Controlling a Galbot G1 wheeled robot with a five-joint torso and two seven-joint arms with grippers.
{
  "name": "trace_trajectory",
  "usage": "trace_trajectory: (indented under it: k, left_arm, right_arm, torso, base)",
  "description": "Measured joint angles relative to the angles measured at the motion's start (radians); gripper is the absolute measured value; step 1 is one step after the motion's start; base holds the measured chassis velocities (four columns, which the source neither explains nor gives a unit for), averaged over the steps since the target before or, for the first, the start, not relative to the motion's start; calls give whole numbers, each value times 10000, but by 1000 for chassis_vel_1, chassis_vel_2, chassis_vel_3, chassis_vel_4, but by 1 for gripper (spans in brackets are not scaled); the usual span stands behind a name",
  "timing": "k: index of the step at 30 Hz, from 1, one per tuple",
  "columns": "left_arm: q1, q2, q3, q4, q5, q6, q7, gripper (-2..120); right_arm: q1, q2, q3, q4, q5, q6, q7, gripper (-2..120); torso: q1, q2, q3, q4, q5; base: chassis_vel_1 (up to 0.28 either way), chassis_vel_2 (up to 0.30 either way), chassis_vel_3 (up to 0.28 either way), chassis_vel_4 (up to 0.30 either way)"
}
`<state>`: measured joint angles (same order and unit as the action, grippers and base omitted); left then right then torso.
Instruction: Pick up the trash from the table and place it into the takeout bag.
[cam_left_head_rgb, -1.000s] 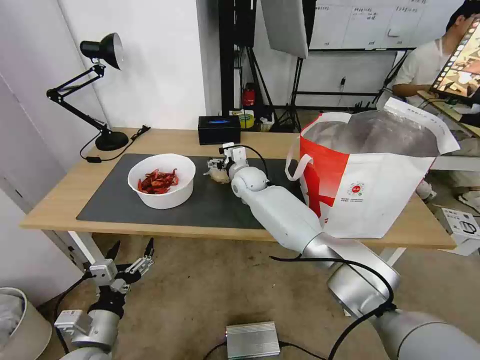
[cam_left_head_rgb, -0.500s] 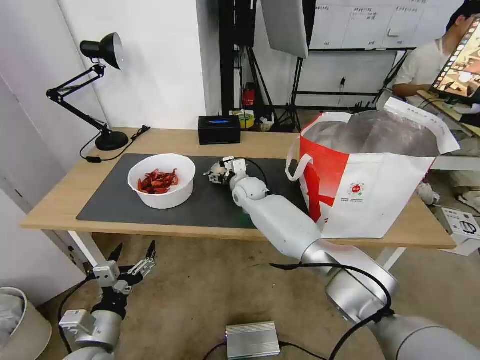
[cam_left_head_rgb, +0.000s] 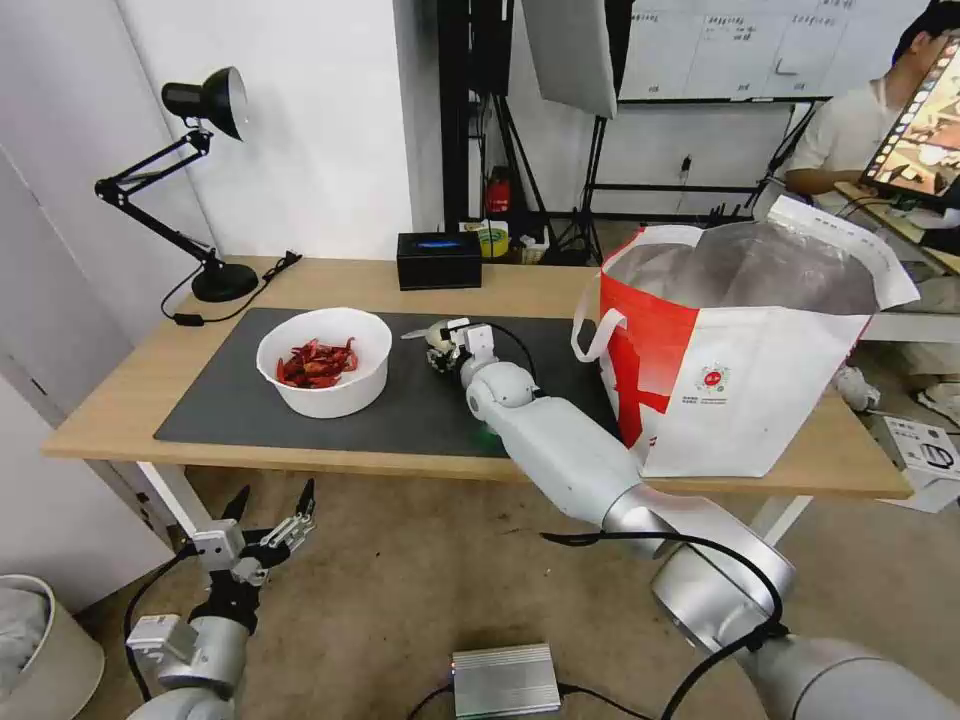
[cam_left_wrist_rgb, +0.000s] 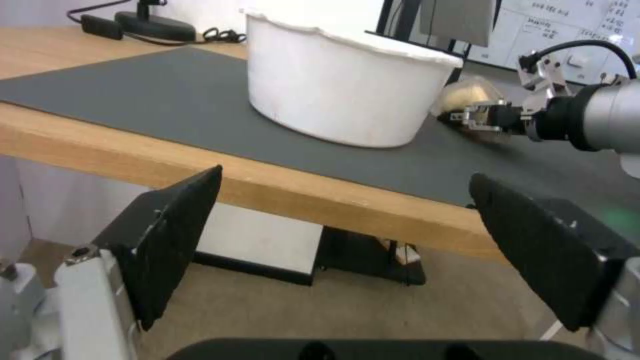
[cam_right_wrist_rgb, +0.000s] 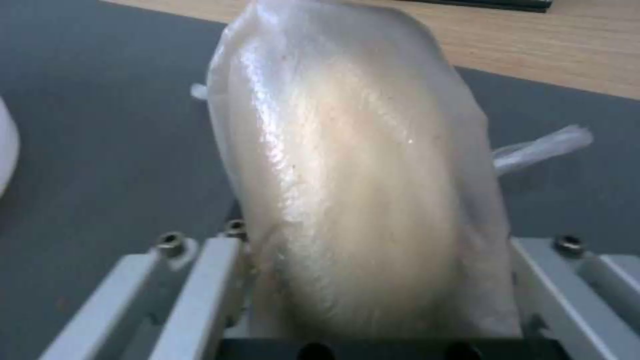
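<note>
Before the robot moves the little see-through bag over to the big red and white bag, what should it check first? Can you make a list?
1. Right gripper shut on the small clear bag: ok, the bag sits squeezed between both fingers.
2. Bag lifted free of the dark mat: cannot tell, it looks very close to the mat.
3. Takeout bag open at the top: ok, the silver lining shows.
4. White bowl out of the way: ok, it stands on the other side from the takeout bag.
5. Left gripper out of the way: ok, open and hanging low in front of the table.
</note>
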<state>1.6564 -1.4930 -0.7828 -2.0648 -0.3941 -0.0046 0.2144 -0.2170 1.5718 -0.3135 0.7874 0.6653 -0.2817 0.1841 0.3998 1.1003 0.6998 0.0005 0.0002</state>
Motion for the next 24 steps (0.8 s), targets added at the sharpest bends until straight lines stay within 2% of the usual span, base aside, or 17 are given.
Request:
trace_trajectory:
  k: [2, 4, 6, 10, 20, 24]
  left_arm:
    - [-20, 24, -2, 1, -10, 0, 1, 100]
    - [-29, 37, -5, 3, -13, 0, 0, 100]
    - [-49, 90, -9, 13, -28, -1, 1, 100]
    - [-81, 155, -6, 35, -51, -1, 2, 100]
    - [-213, 287, 91, 138, -75, -1, 3, 100]
    - [-296, 322, 126, 201, -83, -1, 3, 100]
  right_arm:
    - [-40, -3, 27, 46, -29, 17, 1, 28]
    - [-69, -11, 52, 78, -52, 30, 15, 25]
    - [-161, -82, 106, 217, -135, 83, 85, 15]
    - [-314, -288, 66, 600, -241, 175, 149, 8]
    - [-540, -943, -148, 1847, -241, 203, 297, 7]
    - [-722, -1470, -314, 2759, -156, 225, 383, 7]
  torso:
    - [1, 0, 0, 0, 0]
    - [0, -1, 0, -3, -1]
    - [0, -1, 2, -12, -4]
    - [3, -3, 3, -8, -3]
    - [3, -5, 4, -5, -3]
    - [3, -5, 3, -6, -2]
  base:
    - [0, 0, 0, 0]
    - [0, 0, 0, 0]
    - [0, 0, 0, 0]
    - [0, 0, 0, 0]
    - [0, 0, 0, 0]
    - [0, 0, 0, 0]
